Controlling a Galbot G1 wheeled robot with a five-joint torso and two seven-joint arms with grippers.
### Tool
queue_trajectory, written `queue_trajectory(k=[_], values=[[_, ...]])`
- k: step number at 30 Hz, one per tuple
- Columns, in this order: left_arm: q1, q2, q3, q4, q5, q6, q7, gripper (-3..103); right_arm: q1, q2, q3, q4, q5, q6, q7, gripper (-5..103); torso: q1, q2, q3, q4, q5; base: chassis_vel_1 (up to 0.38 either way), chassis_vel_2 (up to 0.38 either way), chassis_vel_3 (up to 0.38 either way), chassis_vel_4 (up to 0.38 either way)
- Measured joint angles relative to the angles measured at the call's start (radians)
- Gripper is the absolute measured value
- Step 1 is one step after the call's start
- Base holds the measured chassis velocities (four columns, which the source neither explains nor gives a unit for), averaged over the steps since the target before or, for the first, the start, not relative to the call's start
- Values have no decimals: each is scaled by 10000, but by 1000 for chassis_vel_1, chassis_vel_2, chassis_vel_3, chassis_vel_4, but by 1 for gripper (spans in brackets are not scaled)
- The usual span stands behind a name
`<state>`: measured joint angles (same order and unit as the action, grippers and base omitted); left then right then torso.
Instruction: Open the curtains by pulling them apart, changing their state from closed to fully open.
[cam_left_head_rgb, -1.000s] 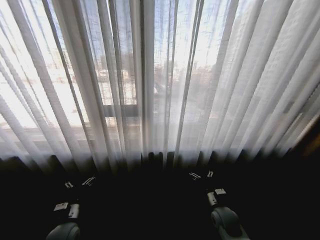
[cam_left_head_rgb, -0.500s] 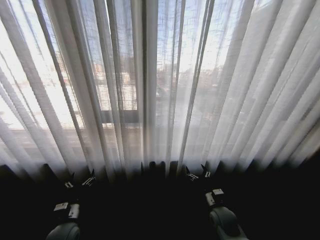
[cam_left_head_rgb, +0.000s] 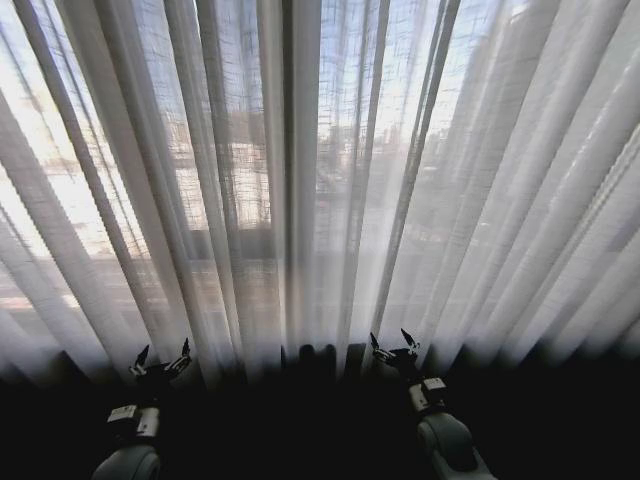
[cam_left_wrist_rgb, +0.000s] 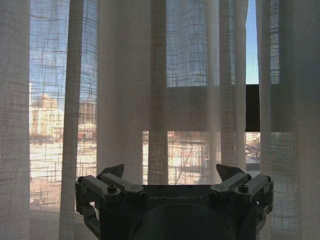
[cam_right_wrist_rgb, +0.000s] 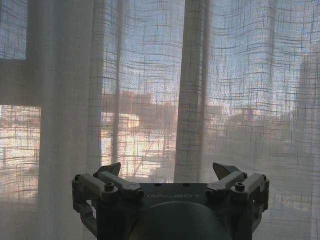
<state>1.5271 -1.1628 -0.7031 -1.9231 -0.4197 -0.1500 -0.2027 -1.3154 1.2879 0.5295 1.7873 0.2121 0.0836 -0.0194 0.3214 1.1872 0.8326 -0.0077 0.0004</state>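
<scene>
Daylight and a blurred line of buildings (cam_left_wrist_rgb: 47, 117) glow through the fabric, and a dark window frame bar (cam_left_wrist_rgb: 252, 107) shows through a narrow gap in the left wrist view.

The left gripper (cam_left_head_rgb: 160, 358) is raised at the lower left of the head view, its fingers spread wide with nothing between them; in its own wrist view the left gripper (cam_left_wrist_rgb: 170, 172) points straight at the pleats, the fingertips (cam_left_wrist_rgb: 114, 170) close to the cloth but not clamping it. The right gripper (cam_left_head_rgb: 394, 347) stands at lower centre-right, likewise spread and empty, and its wrist view shows the right gripper (cam_right_wrist_rgb: 167, 170) facing a thick vertical fold.

The curtains (cam_left_head_rgb: 300, 180) hang drawn shut across the whole window ahead, sheer white panels in many upright pleats, with denser folds toward the right edge.
</scene>
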Motion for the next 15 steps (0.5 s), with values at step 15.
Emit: queue_trajectory(k=[15], values=[[7, -1, 0, 0, 0, 0, 0, 100, 1481, -213, -317, -994, -768, 21, 537, 100, -23, 11, -7, 3, -3, -23, 33, 35, -21]])
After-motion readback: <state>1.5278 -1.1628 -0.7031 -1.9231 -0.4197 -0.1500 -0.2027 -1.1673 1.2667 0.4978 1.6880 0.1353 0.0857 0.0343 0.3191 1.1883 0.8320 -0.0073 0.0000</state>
